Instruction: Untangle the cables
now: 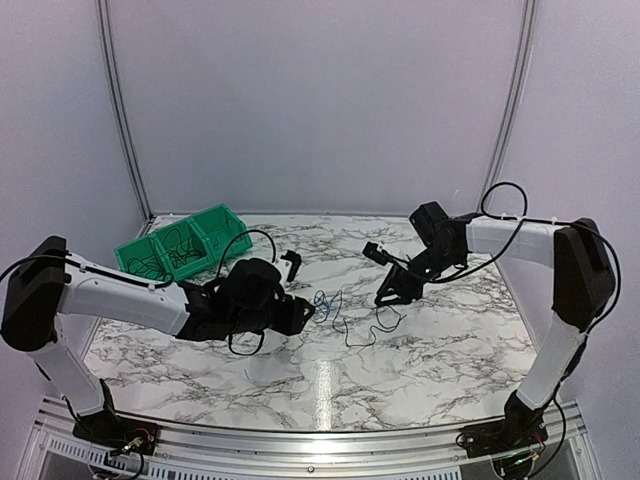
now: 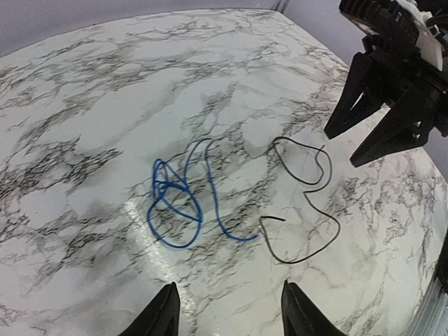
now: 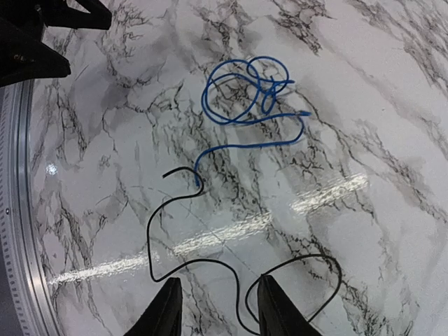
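Note:
Two cables lie loose on the marble table (image 1: pixel 450 350). The blue cable (image 2: pixel 178 203) is coiled in a small loop with one tail running toward the black cable (image 2: pixel 308 203), which snakes in open curves. In the right wrist view the blue cable (image 3: pixel 245 91) ends right beside a bend of the black cable (image 3: pixel 150 238). My left gripper (image 2: pixel 229 311) is open and empty, just short of the blue coil. My right gripper (image 3: pixel 220 308) hovers open, low over the black cable, and a strand runs between its fingertips. In the top view the blue cable (image 1: pixel 322 303) sits between my left gripper (image 1: pixel 306 313) and my right gripper (image 1: pixel 392 296).
A green bin (image 1: pixel 215 222) with more thin wires in it stands at the back left of the table. The small black object (image 1: pixel 291 265) behind the left gripper is its own wrist camera. The table's front rail (image 1: pixel 300 440) runs along the near edge.

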